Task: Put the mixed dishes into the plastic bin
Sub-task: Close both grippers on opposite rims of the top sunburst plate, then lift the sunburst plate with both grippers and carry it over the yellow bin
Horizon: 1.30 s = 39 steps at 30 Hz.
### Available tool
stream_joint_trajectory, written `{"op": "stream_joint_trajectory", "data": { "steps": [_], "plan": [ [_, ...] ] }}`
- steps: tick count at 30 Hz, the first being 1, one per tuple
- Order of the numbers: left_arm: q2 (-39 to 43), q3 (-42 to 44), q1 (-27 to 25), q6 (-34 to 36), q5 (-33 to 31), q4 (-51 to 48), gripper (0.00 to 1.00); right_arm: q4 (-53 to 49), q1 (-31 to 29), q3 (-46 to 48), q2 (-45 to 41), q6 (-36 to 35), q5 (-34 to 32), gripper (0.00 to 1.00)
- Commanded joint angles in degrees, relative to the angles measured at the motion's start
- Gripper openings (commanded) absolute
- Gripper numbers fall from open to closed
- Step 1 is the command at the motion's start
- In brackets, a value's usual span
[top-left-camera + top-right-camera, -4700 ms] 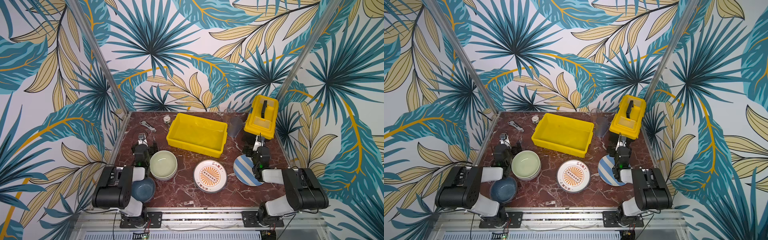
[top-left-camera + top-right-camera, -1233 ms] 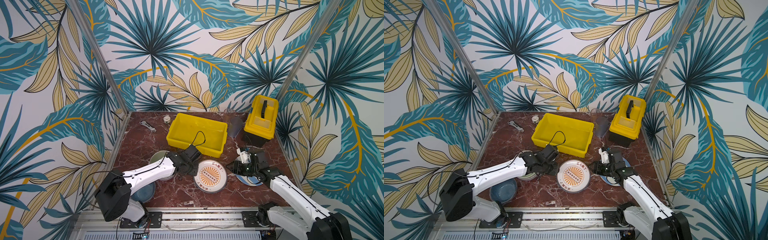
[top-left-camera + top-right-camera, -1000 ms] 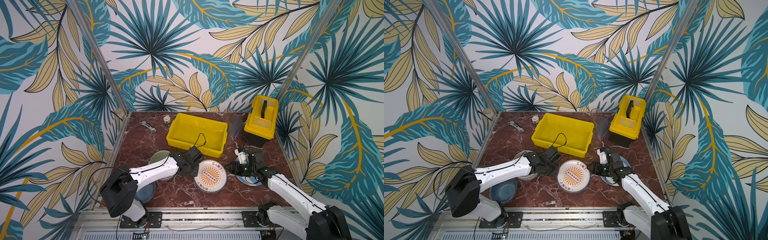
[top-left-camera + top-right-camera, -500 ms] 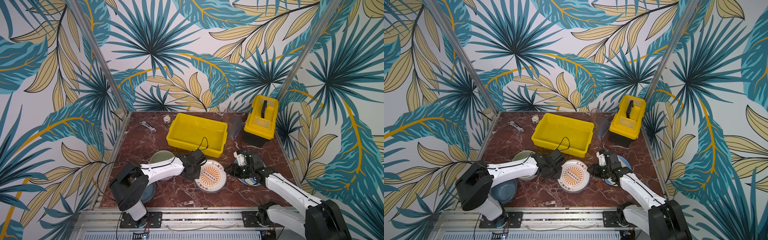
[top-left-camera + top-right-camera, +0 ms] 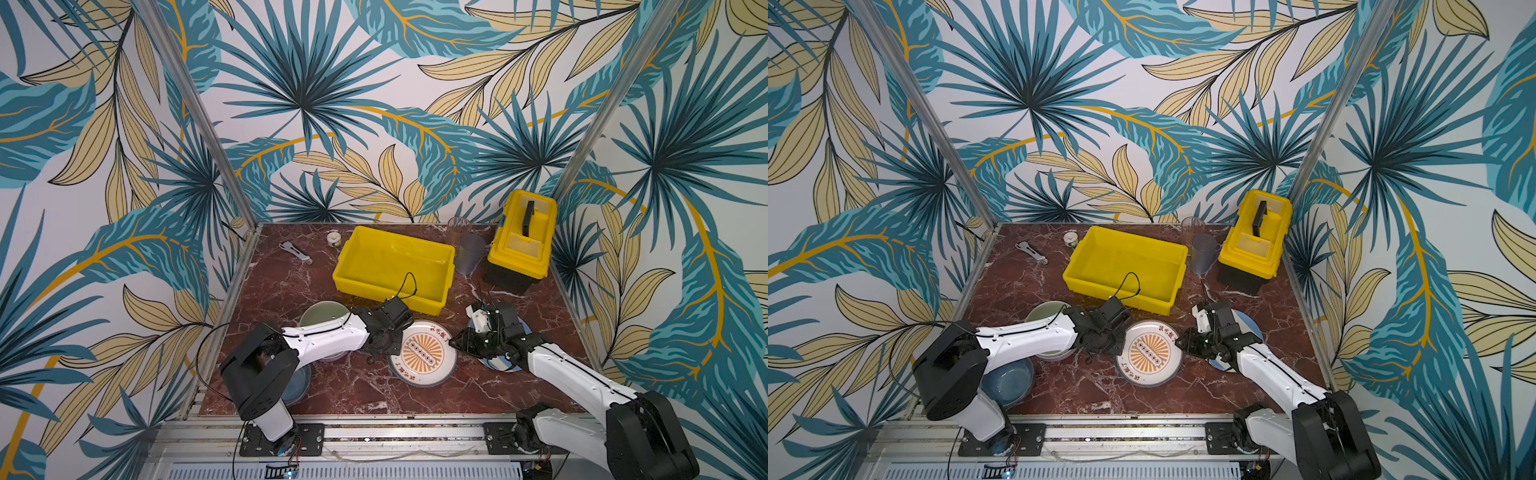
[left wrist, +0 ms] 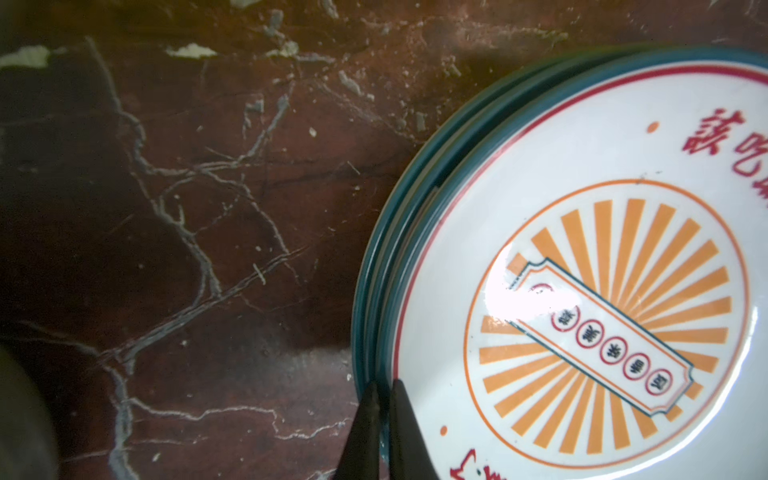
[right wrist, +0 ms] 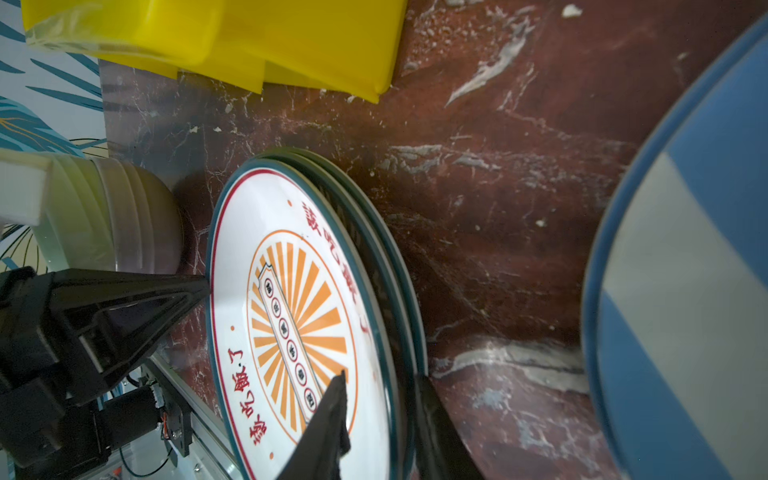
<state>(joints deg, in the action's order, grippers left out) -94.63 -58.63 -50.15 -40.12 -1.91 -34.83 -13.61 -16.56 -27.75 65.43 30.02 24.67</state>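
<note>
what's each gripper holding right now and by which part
The left gripper pinches the printed plate by its rim. The right gripper straddles the opposite rim; whether it has clamped cannot be told.

Glossy plate, polished marble-look tbl

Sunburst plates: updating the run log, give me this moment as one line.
phase: two-arm grasp | left tool: shut on rim of sunburst plates | right tool: astride opposite rim, grip unclear | yellow bin: empty
</note>
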Motion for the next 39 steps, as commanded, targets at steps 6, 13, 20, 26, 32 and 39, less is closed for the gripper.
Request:
{"op": "stream_joint_trajectory", "data": {
  "steps": [6,13,20,26,32,39],
  "plan": [
    [-3.54,0.98,-0.36,0.15,1.6,0.38,0.06,-2.17,-0.32,-0.06,-0.36,0.99,1.66,0.23],
    [-3.98,0.98,-0.39,0.19,1.47,0.46,0.06,-6.21,-0.25,-2.04,-2.32,0.33,1.62,0.22],
    [-3.26,0.87,-0.39,-0.05,0.95,0.46,0.06,-6.87,-0.25,-2.92,-2.83,0.55,3.26,0.08],
    [-0.99,-0.04,-0.39,0.19,-0.77,0.46,0.07,-7.41,-0.32,-3.85,-3.41,0.9,3.98,0.0],
    [4.54,-2.36,-0.3,-0.25,-0.99,-1.11,0.29,-14.23,-0.31,-7.53,-4.84,-2.61,2.38,0.0],
    [11.47,-5.44,0.83,2.7,-3.79,-5.91,0.56,-18.52,-0.29,-12.27,-6.19,-4.38,4.13,0.0]
  ]
}}
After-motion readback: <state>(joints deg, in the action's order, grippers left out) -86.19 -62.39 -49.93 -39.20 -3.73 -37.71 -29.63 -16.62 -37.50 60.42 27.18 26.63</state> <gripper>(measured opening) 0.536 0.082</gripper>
